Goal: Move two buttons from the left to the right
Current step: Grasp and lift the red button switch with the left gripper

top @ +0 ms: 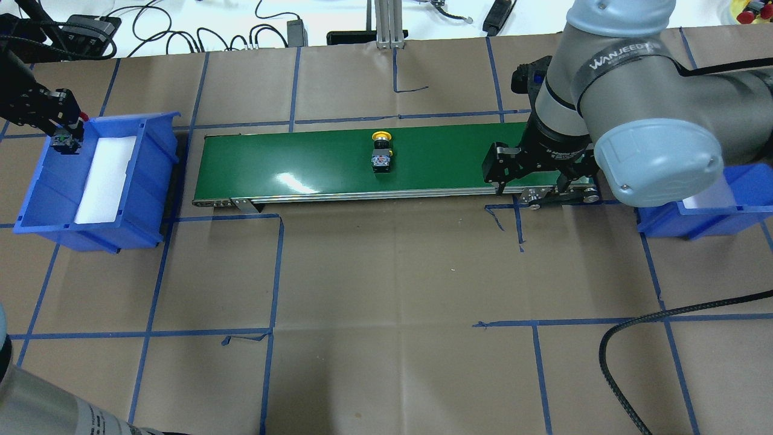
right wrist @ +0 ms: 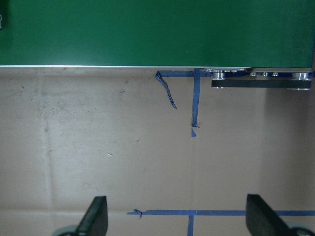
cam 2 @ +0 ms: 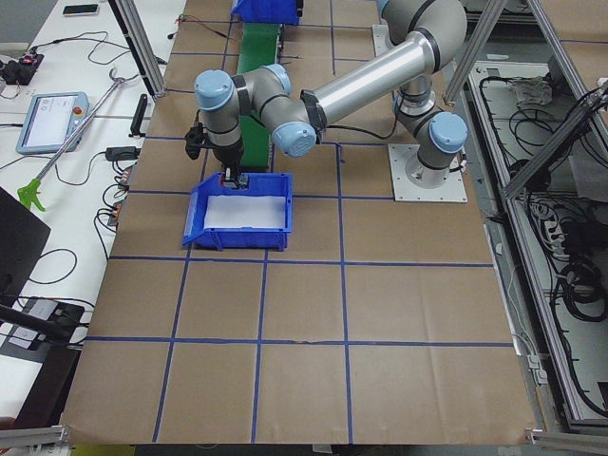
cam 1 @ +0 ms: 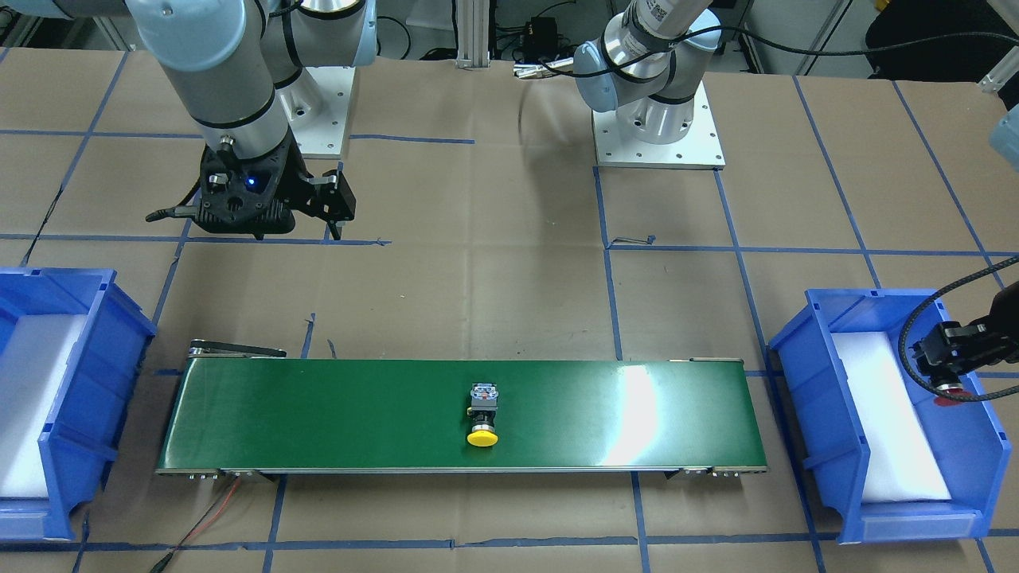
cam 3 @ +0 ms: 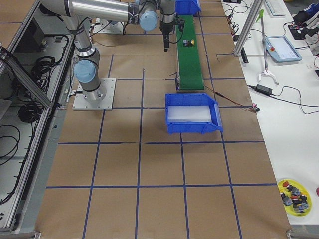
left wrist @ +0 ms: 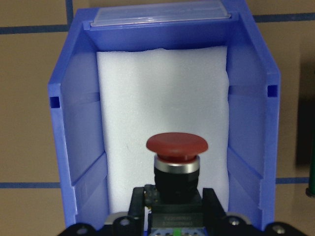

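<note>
Left gripper [left wrist: 174, 199]: clamped on red button [left wrist: 176, 147], held over blue bin [left wrist: 64, 123].
Yellow button [top: 381, 154]: lying mid green belt [top: 290, 157], cap toward 12 o'clock in the overhead view.
Right gripper [right wrist: 177, 211]: fingers wide apart, empty, beside the belt's 3 o'clock end.

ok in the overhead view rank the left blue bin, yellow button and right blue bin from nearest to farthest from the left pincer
1. left blue bin, right below the left pincer, at the table's left end
2. yellow button, mid-belt on the green conveyor
3. right blue bin, at the far right end
</note>
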Controlling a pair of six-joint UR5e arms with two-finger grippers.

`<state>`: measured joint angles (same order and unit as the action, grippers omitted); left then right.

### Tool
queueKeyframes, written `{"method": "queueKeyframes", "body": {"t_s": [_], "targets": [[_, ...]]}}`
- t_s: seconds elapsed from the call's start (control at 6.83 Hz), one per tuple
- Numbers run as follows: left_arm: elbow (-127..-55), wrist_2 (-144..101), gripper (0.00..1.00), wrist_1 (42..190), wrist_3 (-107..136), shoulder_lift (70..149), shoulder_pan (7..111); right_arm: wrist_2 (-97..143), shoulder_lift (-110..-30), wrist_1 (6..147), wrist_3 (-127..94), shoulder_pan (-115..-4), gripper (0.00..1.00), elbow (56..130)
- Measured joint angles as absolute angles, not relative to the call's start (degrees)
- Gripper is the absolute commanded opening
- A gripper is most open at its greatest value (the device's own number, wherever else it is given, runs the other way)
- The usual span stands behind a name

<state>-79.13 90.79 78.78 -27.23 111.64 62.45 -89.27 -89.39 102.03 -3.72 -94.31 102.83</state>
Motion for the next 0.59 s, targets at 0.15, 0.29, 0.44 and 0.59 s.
{"method": "queueKeyframes", "body": {"t_s": [0.15,0.29,0.44,0.59], "targets": [[-79.20,90.72,0.06,79.32,-23.57,110.96,65.40,-89.23,-89.07,101.91,-3.72,-94.31,1.00,102.80],[-79.39,90.84,0.06,79.64,-19.62,110.35,69.31,-89.17,-88.99,101.67,-3.65,-94.31,1.00,102.77],[-79.70,90.94,0.06,79.73,-15.93,110.00,73.47,-89.11,-88.97,101.57,-3.62,-94.31,1.00,102.75],[-80.19,90.79,0.06,79.66,-11.92,110.11,77.09,-89.00,-88.95,101.59,-3.63,-94.31,1.00,102.75]]}}
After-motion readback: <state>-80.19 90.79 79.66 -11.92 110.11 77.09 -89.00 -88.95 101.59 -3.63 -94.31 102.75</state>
